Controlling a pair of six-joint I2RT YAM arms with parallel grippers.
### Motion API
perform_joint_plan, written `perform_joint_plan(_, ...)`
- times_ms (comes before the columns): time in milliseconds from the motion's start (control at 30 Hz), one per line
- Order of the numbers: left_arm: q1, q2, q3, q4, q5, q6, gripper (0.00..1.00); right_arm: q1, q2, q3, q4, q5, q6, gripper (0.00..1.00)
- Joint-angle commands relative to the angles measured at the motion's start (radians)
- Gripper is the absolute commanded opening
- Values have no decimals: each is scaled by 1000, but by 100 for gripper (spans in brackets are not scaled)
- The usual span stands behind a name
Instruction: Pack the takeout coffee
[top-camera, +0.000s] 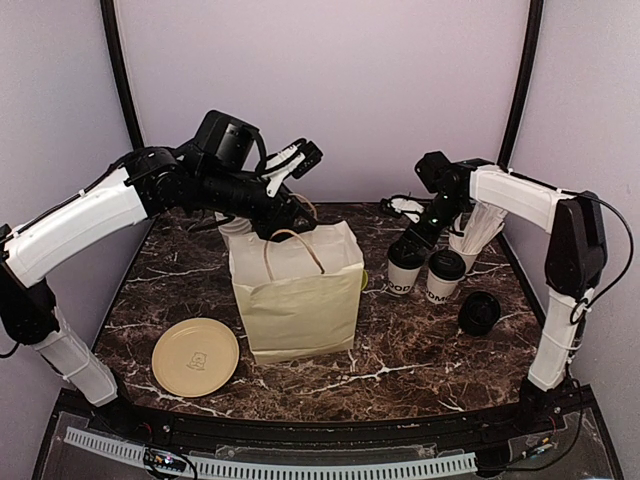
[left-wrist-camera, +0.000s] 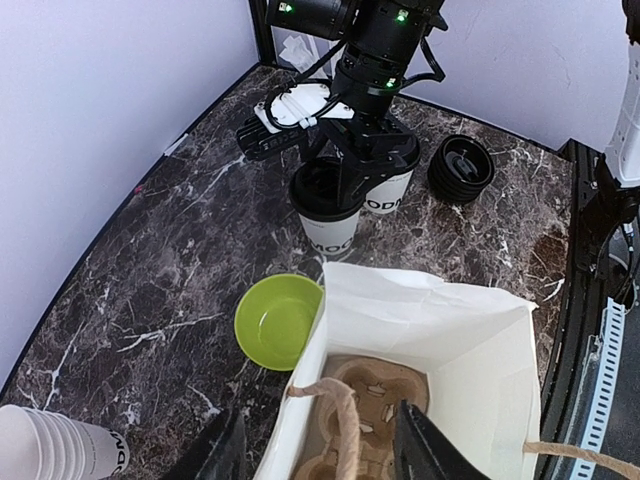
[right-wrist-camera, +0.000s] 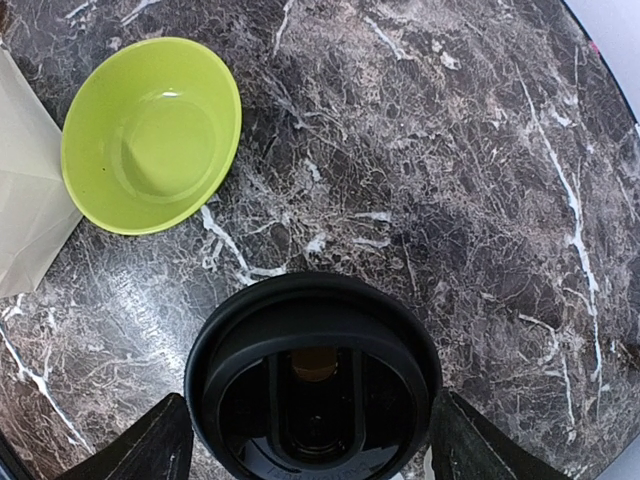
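Note:
Two white takeout coffee cups with black lids stand right of the paper bag (top-camera: 298, 290). My right gripper (top-camera: 408, 246) is down over the takeout coffee (top-camera: 404, 270) nearer the bag. In the right wrist view its open fingers (right-wrist-camera: 152, 446) flank the black lid (right-wrist-camera: 313, 380), close to the rim on both sides. The other lidded cup (top-camera: 444, 276) stands beside it. My left gripper (left-wrist-camera: 320, 460) is open at the bag's (left-wrist-camera: 430, 330) back edge, straddling the bag wall and a rope handle (left-wrist-camera: 345, 420). A brown cup carrier (left-wrist-camera: 385, 395) lies in the bag.
A green bowl (left-wrist-camera: 277, 320) sits between the bag and the cups. Black lids (top-camera: 479, 312) are stacked at the right, and a white cup of straws (top-camera: 470, 238) stands behind. A yellow plate (top-camera: 195, 357) lies front left. Lidless cups (left-wrist-camera: 55, 450) are stacked behind the bag.

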Motion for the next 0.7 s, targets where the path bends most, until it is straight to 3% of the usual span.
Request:
perform_joint_plan(0,0,-37,-15,11,-3,-6,53,-3,26,41,-6,7,-3,80)
perform_joint_plan(200,0,-45,-15,5,-18,1,54,-1,36,46,-38,18,-8,70)
perform_joint_plan(433,1,-43,-7,-6,-35,3,59,-1,30,29,-57,40,-12,74)
perform_joint_plan(667,1,-34,23,-55,-86,6,60,5,-15,60,-99,17,5,59)
